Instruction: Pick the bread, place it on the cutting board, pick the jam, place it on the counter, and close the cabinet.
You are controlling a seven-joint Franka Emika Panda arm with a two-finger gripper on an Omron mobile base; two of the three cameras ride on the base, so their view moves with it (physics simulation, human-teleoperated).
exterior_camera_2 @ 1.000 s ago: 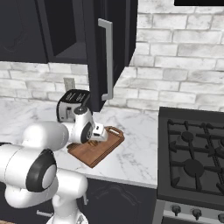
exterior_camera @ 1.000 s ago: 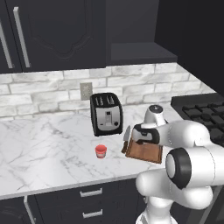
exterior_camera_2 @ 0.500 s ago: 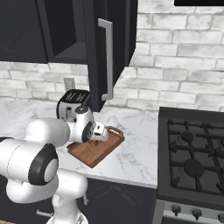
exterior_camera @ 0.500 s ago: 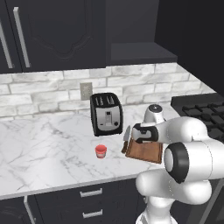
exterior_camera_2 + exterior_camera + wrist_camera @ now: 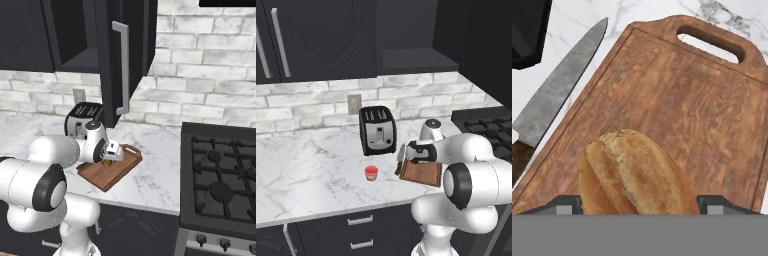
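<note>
One red jam jar (image 5: 371, 173) stands on the counter (image 5: 306, 170) left of the cutting board (image 5: 421, 172); right base: hand (image 5: 111, 153) low over board; hand view: fingers (image 5: 562, 205) straddle the bread (image 5: 637, 175), grip uncertain; light, crushable, take its sides.

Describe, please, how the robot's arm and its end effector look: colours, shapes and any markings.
The arm is glossy white, built of thick rounded segments, with dark round caps at its joints. Near the wrist sits a dark band. The end effector has two small dark grey finger tips, blocky in shape. No cables or markings can be seen.
</note>
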